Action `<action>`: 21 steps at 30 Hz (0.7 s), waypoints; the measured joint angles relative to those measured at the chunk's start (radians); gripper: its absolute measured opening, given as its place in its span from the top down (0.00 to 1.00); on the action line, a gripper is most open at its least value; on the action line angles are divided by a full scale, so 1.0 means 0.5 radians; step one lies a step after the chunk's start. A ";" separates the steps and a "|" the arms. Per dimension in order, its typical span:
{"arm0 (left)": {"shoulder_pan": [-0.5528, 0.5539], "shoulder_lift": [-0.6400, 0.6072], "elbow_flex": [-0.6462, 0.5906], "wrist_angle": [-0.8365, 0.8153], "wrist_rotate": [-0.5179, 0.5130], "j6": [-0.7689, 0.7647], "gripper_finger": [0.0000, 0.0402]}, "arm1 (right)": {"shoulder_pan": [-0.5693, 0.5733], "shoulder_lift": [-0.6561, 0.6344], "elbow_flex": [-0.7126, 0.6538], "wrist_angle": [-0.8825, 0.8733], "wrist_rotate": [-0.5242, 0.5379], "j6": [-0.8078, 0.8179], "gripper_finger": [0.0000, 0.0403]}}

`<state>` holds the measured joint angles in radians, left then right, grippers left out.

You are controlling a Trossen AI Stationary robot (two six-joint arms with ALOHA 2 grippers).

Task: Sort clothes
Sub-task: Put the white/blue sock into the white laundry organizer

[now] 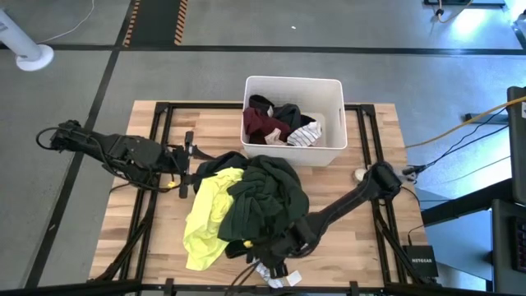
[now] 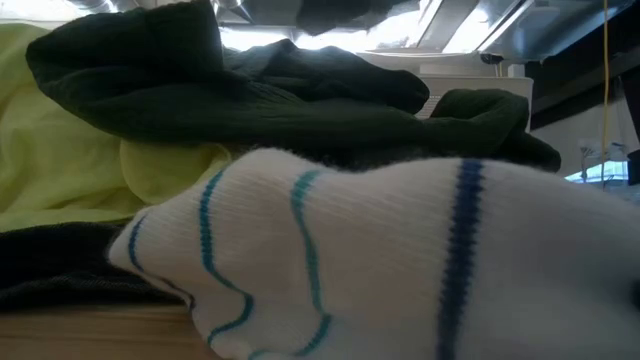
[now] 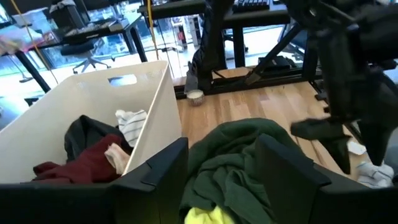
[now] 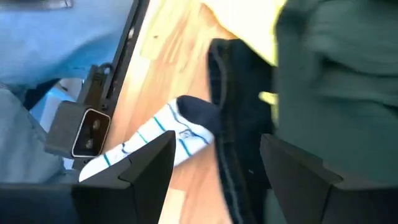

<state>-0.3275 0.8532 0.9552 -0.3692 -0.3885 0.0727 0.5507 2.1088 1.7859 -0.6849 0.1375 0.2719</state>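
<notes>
Wood counter, high view: you see the counter (image 1: 378, 238) carrying a heap of clothes, with the dark green garment (image 1: 267, 197) on top and the neon yellow garment (image 1: 209, 218) spread beside it toward the left arm.
Bin, high view: your white bin (image 1: 333, 94) sits at the counter's far edge, holding the maroon garment (image 1: 263, 125), a black piece (image 1: 286, 113) and the striped piece (image 1: 304, 134).
Pincers, high view: your left pincer (image 1: 189, 168) lies near the yellow fabric; your right pincer (image 1: 275, 251) sits low at the heap's near edge.
Low view: a white sock (image 2: 380, 260) with teal and blue stripes fills your foreground, lying on the wood, with green and yellow cloth behind it.
Left wrist view: your left pincer (image 3: 221, 171) stands part open and empty, hovering over the green heap beside the bin.
Right wrist view: your right pincer (image 4: 214, 171) is part open, gripping nothing, above a dark cloth edge (image 4: 239, 143) and the sock on the wood.
</notes>
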 joint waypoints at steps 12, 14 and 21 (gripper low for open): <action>0.000 -0.001 0.000 0.051 -0.001 -0.014 0.55 | 0.037 0.252 0.000 0.202 -0.003 0.017 0.37; 0.000 -0.001 0.000 0.057 -0.001 -0.032 0.55 | 0.034 0.272 0.000 0.225 0.002 0.065 0.37; 0.000 -0.001 0.000 0.076 -0.001 -0.098 0.55 | 0.023 0.329 -0.001 0.249 -0.064 0.248 0.42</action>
<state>-0.3275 0.8528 0.9550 -0.3314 -0.3889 0.0236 0.5622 2.2732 1.7855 -0.5606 0.1054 0.3961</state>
